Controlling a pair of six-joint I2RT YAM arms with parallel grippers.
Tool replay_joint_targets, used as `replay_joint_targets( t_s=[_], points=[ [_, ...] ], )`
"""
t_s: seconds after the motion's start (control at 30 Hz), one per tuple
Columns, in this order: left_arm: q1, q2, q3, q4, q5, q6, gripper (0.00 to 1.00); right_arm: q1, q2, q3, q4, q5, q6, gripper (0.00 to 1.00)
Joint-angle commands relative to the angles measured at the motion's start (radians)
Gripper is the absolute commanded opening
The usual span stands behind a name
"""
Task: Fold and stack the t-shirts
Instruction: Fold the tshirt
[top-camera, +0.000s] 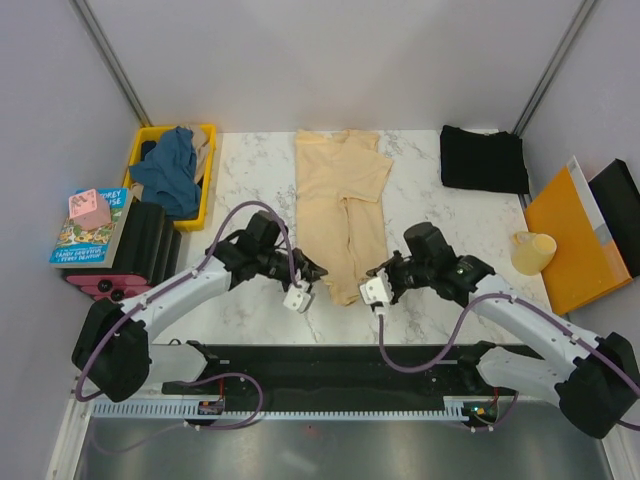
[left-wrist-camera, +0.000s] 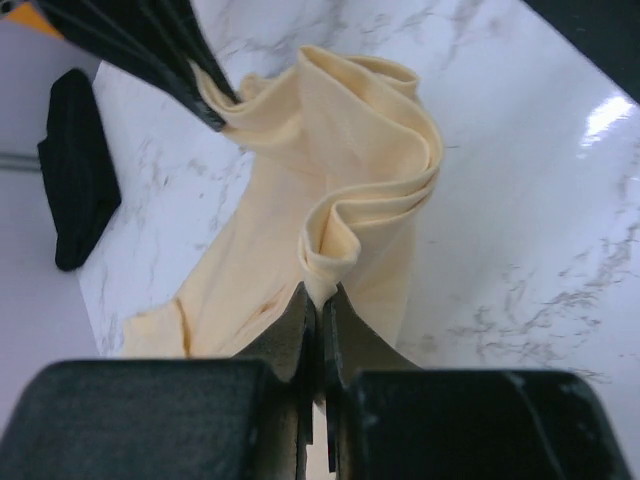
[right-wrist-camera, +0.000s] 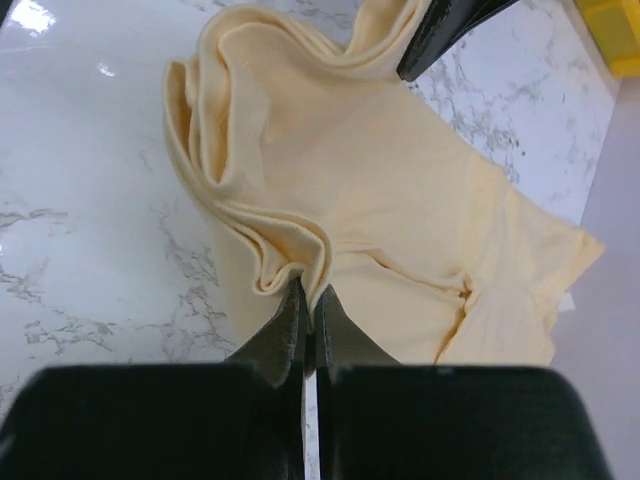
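The cream-yellow t-shirt (top-camera: 342, 200) lies lengthwise on the marble table, folded narrow, collar at the far end. My left gripper (top-camera: 318, 271) is shut on the left corner of its near hem (left-wrist-camera: 330, 262). My right gripper (top-camera: 372, 271) is shut on the right corner of that hem (right-wrist-camera: 295, 255). The hem bunches in folds between the two grippers. A folded black t-shirt (top-camera: 484, 158) lies at the far right of the table and shows in the left wrist view (left-wrist-camera: 78, 165). The teal-blue t-shirt (top-camera: 170, 170) is heaped in the yellow crate (top-camera: 205, 178).
An orange flat folder (top-camera: 572, 240) and a pale cup (top-camera: 531, 252) sit at the right edge. A book with a pink cube (top-camera: 88, 222) rests on a black ridged rack (top-camera: 145, 245) at the left. Cables loop from both arms.
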Motion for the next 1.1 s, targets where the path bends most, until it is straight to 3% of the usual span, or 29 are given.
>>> replay_joint_targets(
  t_s=[0.0,0.27,0.53,1.07],
  points=[
    [0.033,0.029,0.139,-0.068,-0.021,-0.309,0.02,-0.004,0.062,0.145,-0.028,0.034,0.273,0.0],
    [0.114,0.107,0.232,-0.138,-0.041,-0.315,0.02,-0.059,0.194,0.245,-0.02,0.083,0.3,0.0],
    [0.205,0.256,0.316,-0.12,-0.105,-0.298,0.02,-0.134,0.346,0.294,0.136,0.195,0.32,0.0],
    [0.246,0.605,0.643,-0.071,-0.148,-0.242,0.02,-0.184,0.585,0.427,0.293,0.245,0.343,0.0]
  ],
)
